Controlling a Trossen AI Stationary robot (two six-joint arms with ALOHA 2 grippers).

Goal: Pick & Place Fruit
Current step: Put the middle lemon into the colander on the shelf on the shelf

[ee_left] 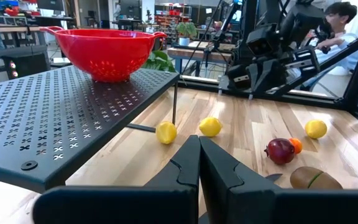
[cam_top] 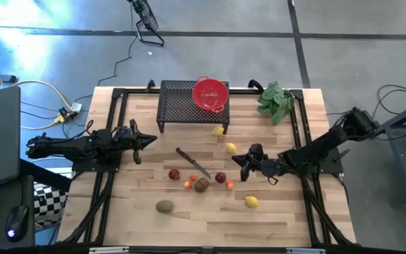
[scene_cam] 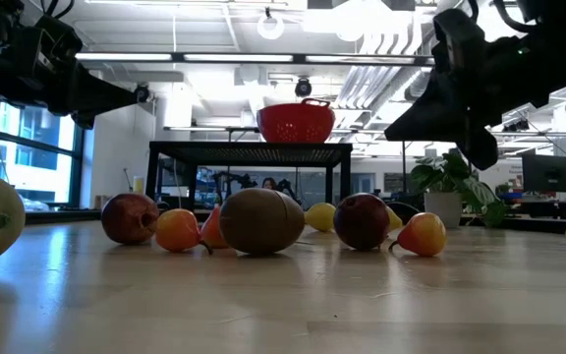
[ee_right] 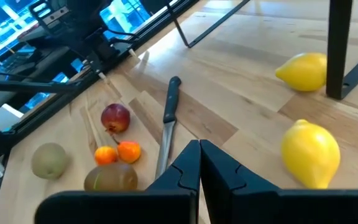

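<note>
Fruit lies scattered on the wooden table: lemons point(cam_top: 218, 130) point(cam_top: 230, 147) point(cam_top: 251, 202), dark red pieces point(cam_top: 174, 174) point(cam_top: 220, 177), small orange ones point(cam_top: 187, 185) point(cam_top: 230, 185) and kiwis point(cam_top: 201, 185) point(cam_top: 164, 207). My right gripper point(cam_top: 237, 161) hovers shut above the table, just on the near side of the middle lemon point(ee_right: 311, 152), holding nothing. My left gripper point(cam_top: 150, 139) waits shut at the table's left side, level and clear of the fruit. A red colander point(cam_top: 210, 93) stands on a black perforated rack point(cam_top: 182, 106) at the far edge.
A slim dark-handled knife point(cam_top: 192, 162) lies among the fruit at the table's middle. A green leafy bunch point(cam_top: 275, 102) sits at the far right corner. The rack's legs point(ee_right: 340, 43) stand close to the far lemons. A person point(ee_left: 337, 25) sits beyond the table.
</note>
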